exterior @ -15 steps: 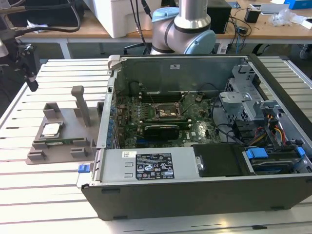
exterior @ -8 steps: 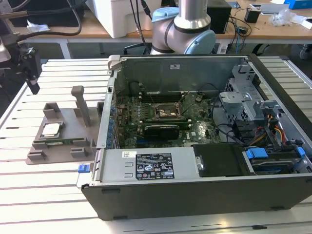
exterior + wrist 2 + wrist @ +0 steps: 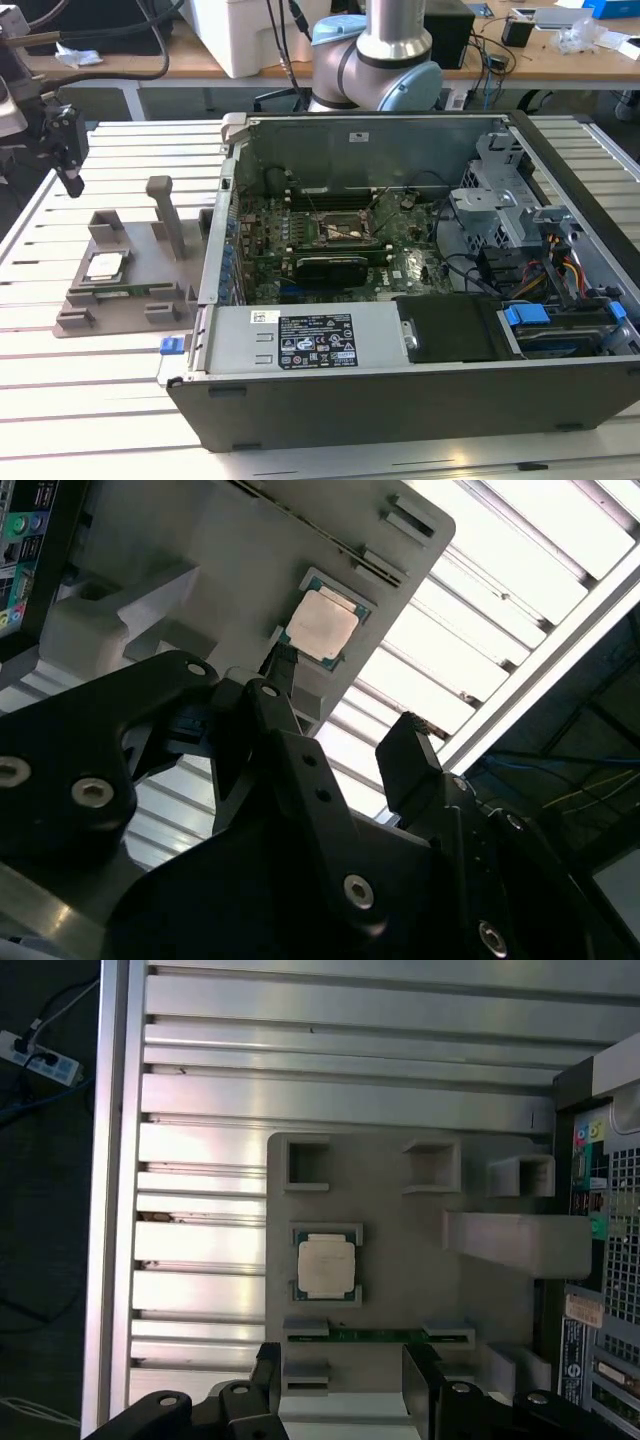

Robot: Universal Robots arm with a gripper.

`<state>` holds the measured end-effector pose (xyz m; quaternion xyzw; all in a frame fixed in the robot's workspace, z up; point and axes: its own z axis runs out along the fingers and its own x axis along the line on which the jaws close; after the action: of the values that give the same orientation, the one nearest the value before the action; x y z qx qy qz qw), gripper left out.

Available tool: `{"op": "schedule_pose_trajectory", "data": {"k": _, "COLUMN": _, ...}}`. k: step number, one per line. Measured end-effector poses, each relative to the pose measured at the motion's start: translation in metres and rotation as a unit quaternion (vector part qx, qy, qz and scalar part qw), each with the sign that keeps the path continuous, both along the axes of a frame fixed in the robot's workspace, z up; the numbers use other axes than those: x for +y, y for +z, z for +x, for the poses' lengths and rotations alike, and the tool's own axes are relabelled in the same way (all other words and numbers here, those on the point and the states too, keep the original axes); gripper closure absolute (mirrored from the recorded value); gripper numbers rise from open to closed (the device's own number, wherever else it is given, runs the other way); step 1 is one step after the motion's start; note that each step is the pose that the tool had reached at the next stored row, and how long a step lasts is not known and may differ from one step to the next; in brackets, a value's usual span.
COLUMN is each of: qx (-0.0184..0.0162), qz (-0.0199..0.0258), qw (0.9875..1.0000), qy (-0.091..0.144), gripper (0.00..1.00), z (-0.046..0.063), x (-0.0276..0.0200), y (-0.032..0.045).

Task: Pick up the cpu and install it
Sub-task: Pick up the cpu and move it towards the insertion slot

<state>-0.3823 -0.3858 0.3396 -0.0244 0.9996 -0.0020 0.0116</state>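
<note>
Step in hand: the gripper (image 3: 72,180) is hovering over the grey holder (image 3: 120,295) at the exterior view's left, and I judge it is lining up on the cpu (image 3: 105,265).

Where the cpu is: it is lying flat in its square seat on the holder, silver top facing up, in both wrist views (image 3: 325,1268) (image 3: 322,628).

Gripper: it is standing open and holding nothing. Its two fingers (image 3: 266,1375) are spread wider than the chip and touching neither chip nor holder.

Doing it well: the gripper is probably best centred over the chip, with the fingers squared to two opposite edges. A level descent would keep the chip from tipping in its seat.

What to mind: the tall post (image 3: 165,215) is rising just beside the seat, and a thin green strip (image 3: 375,1336) is lying near it. Either could catch a finger.

Destination: the socket (image 3: 340,232) is sitting inside the open computer case (image 3: 330,345), well apart from the gripper.
</note>
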Motion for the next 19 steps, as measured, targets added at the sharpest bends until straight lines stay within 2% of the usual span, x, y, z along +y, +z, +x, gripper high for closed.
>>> {"op": "schedule_pose_trajectory", "data": {"k": 2, "qx": -0.0001, "qz": -0.0002, "qw": 1.0000, "qy": 0.000, "gripper": 0.40, "z": 0.000, "x": 0.0093, "y": -0.0027}}
{"op": "schedule_pose_trajectory", "data": {"k": 4, "qx": -0.0001, "qz": -0.0002, "qw": 1.0000, "qy": 0.000, "gripper": 0.40, "z": 0.001, "x": 0.0123, "y": -0.0051}}
{"op": "schedule_pose_trajectory", "data": {"k": 10, "qx": 0.0000, "qz": -0.0002, "qw": 1.0000, "qy": 0.000, "gripper": 0.40, "z": 0.001, "x": 0.0125, "y": -0.0109}}
{"op": "schedule_pose_trajectory", "data": {"k": 19, "qx": 0.0000, "qz": -0.0003, "qw": 1.0000, "qy": 0.000, "gripper": 0.40, "z": 0.002, "x": 0.0125, "y": -0.0255}}
